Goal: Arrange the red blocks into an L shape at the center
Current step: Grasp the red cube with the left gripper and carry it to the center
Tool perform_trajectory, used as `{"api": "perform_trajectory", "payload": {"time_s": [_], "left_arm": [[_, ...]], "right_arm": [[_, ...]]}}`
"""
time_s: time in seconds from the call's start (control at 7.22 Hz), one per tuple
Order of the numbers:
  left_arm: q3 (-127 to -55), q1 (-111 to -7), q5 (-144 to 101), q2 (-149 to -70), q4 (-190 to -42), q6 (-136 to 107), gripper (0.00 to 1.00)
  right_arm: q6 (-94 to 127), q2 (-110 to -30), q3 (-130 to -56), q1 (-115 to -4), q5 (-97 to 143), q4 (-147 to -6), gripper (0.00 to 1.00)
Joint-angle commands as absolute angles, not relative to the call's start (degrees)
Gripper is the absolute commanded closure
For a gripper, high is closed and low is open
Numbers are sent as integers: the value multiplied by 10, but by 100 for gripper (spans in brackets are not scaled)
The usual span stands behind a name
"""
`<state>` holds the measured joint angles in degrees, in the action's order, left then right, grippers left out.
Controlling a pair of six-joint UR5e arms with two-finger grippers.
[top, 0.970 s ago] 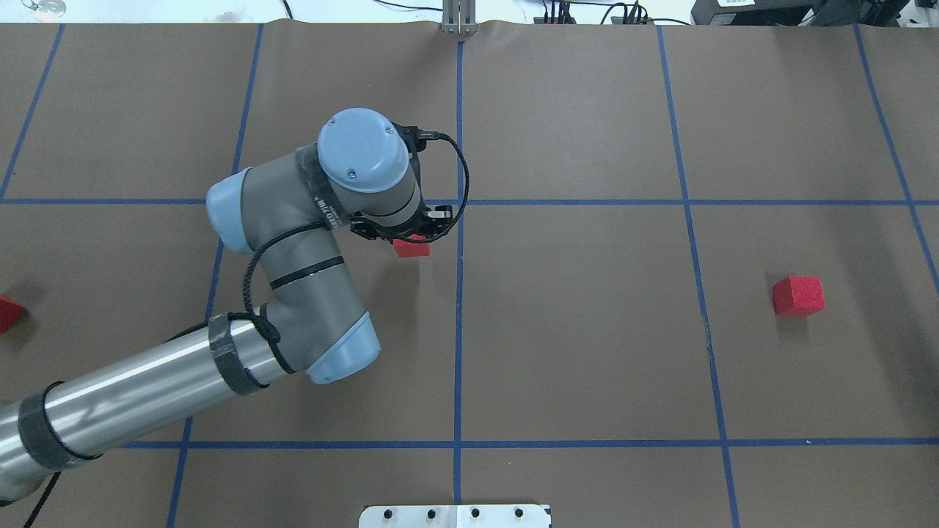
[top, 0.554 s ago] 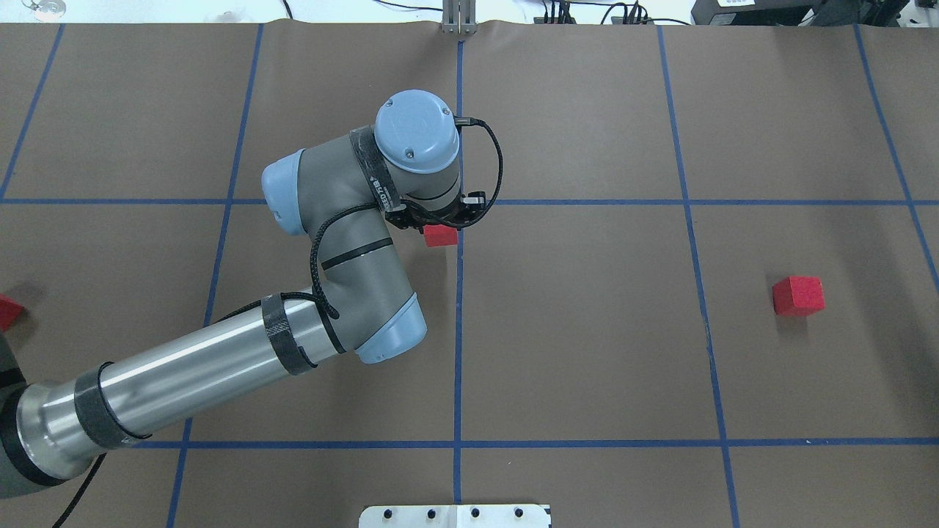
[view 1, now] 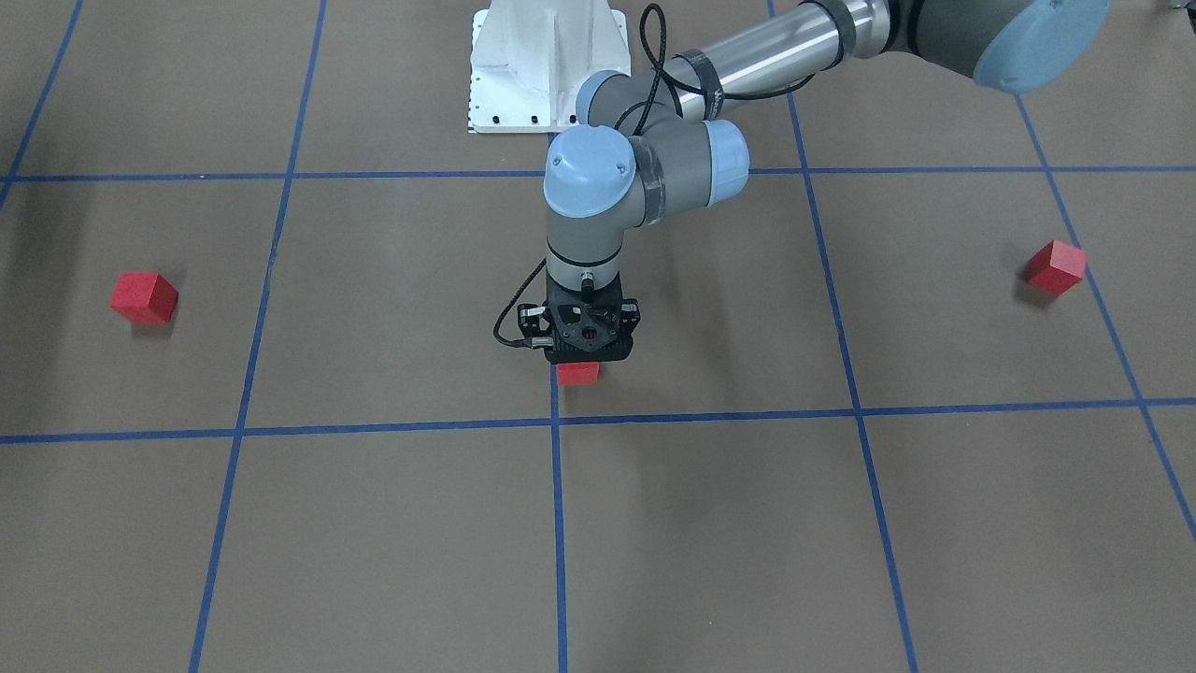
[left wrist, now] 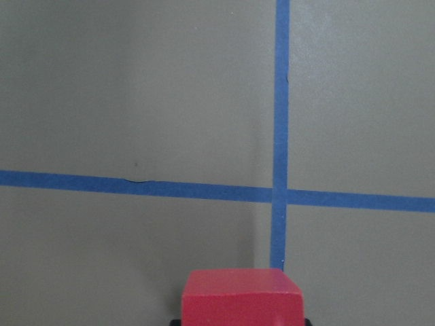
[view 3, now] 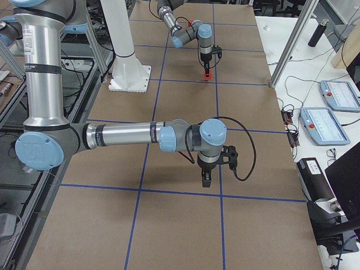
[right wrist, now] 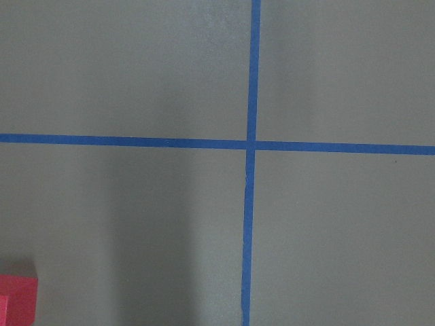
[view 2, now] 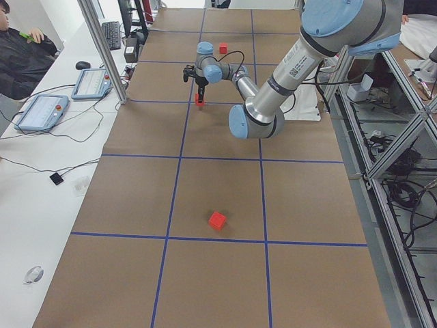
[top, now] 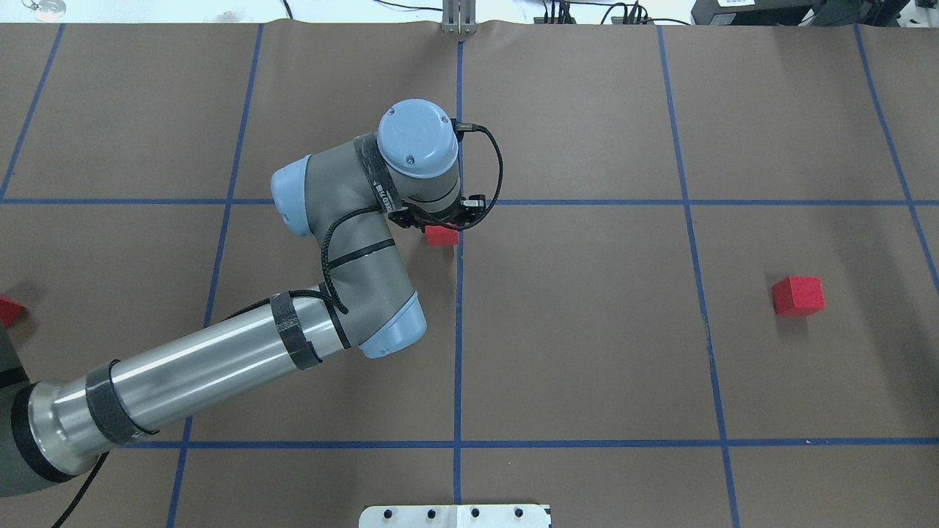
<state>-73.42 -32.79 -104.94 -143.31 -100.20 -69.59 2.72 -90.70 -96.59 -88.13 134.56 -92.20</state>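
Note:
My left gripper [top: 441, 230] is shut on a red block [top: 442, 237] and holds it at or just above the brown surface. The block is just left of the centre crossing [top: 459, 202], on the robot's side. The front view shows the gripper [view 1: 578, 365], block [view 1: 576, 375] and crossing [view 1: 554, 422]. The left wrist view shows the block [left wrist: 241, 297] below the crossing [left wrist: 279, 195]. A second red block [top: 798, 295] lies far right and a third [top: 7, 310] at the left edge. My right gripper [view 3: 206, 180] shows only in the exterior right view, so I cannot tell its state.
The white bolted base [top: 455, 515] sits at the near edge, also in the front view [view 1: 547, 65]. A metal post [top: 458, 18] stands at the far edge. A red block corner [right wrist: 17, 299] shows in the right wrist view. An operator [view 2: 20, 55] sits beside the table.
My left arm has carried the red block to the right and slightly away, up beside the centre crossing, then sunk a little. The other two blocks have not moved.

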Motion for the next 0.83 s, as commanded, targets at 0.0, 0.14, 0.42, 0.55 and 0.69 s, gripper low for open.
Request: {"api": "perform_trajectory", "payload": {"time_s": [0.0,0.14,0.42,0.55,0.69], "left_arm": [[-729,-326,-1049,-1435,-1005,-690,100],[-713,-326,-1049,-1451,-1004,-692,100],[-679,-326,-1049,-1479,-1003,-693,100],[-677,-325,-1049,-1478,-1003,-692,100],[-676,-325,-1049,-1477,-1003,-689,100]], "right_arm": [[26,-907,-965,-881,1346,-922,1],[27,-907,-965,-882,1346,-922,1],[27,-907,-965,-882,1346,-922,1],[27,-907,-965,-882,1346,-922,1],[27,-907,-965,-882,1346,-922,1]]}}
